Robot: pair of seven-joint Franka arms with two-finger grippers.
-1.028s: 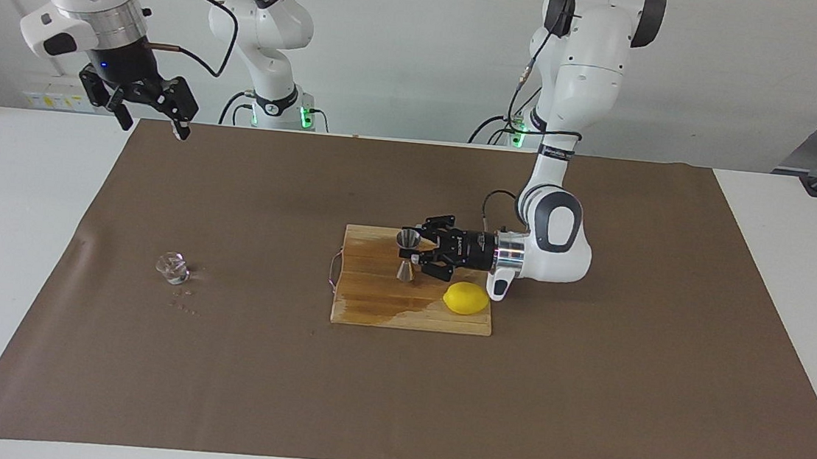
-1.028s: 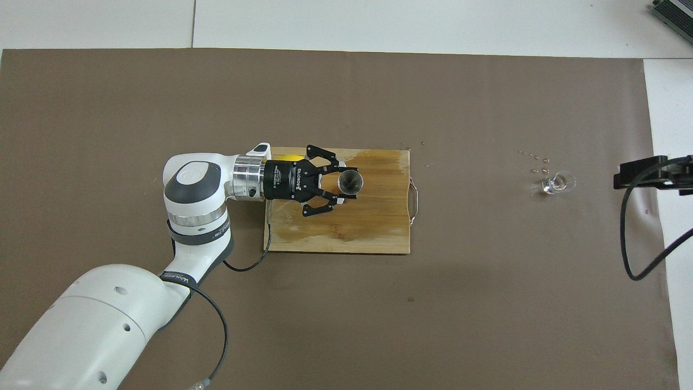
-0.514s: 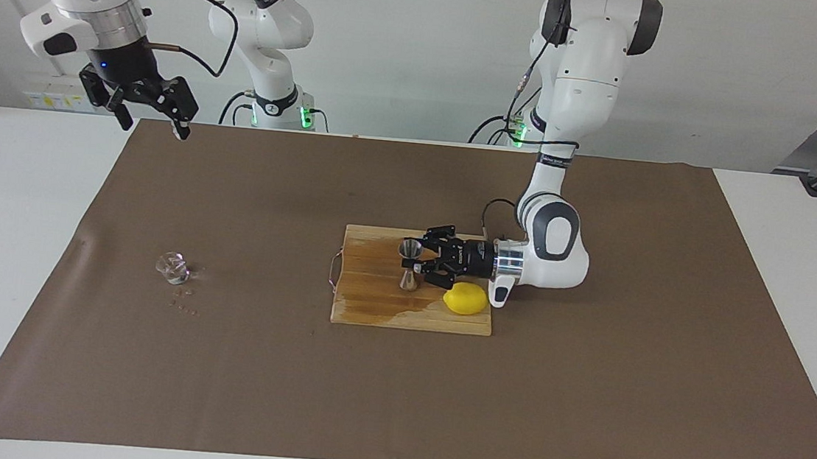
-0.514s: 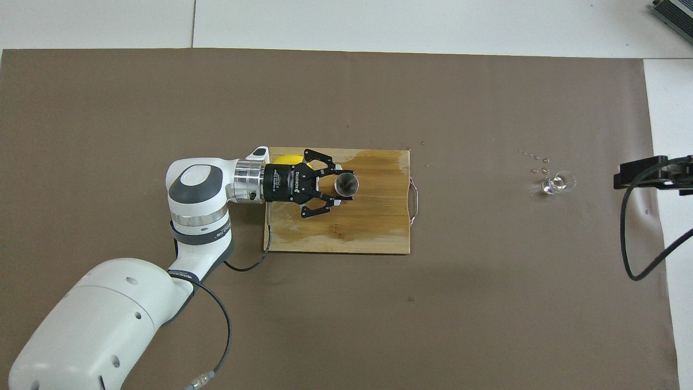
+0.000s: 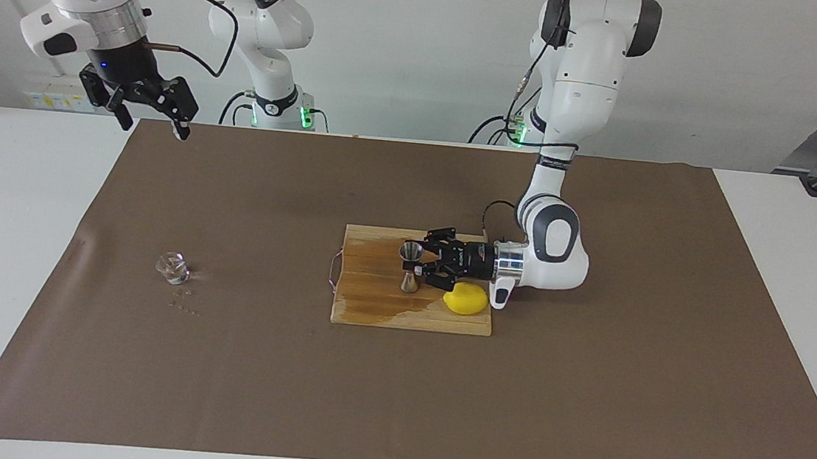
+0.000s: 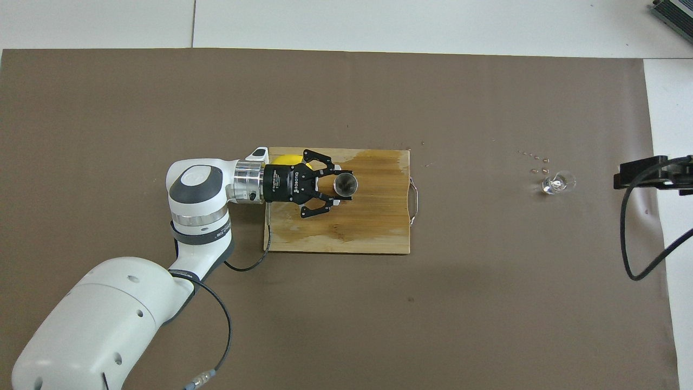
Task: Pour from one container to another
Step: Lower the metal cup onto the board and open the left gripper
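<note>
1. One cutting board (image 5: 372, 308) lies mid-table.
2. One lemon (image 5: 466, 300) rests on it.
3. One jigger (image 5: 410, 266) stands upright on the board; my left gripper (image 5: 417, 263), marked ROBOTIQ, is clamped on its waist.
4. One glass tumbler (image 5: 172, 268) sits toward my right arm's end.
5. My right gripper (image 5: 155, 107) hangs spread apart.

A wooden cutting board (image 6: 373, 227) lies at the centre of the brown mat (image 6: 325, 97). Near its middle the left gripper (image 6: 337, 188) is clamped on the upright steel jigger (image 6: 346, 184), a lemon (image 6: 286, 159) peeking out at eleven o'clock. The clear glass tumbler (image 6: 557, 182) stands well apart toward three o'clock, the right gripper (image 6: 652, 174) just beside it.
</note>
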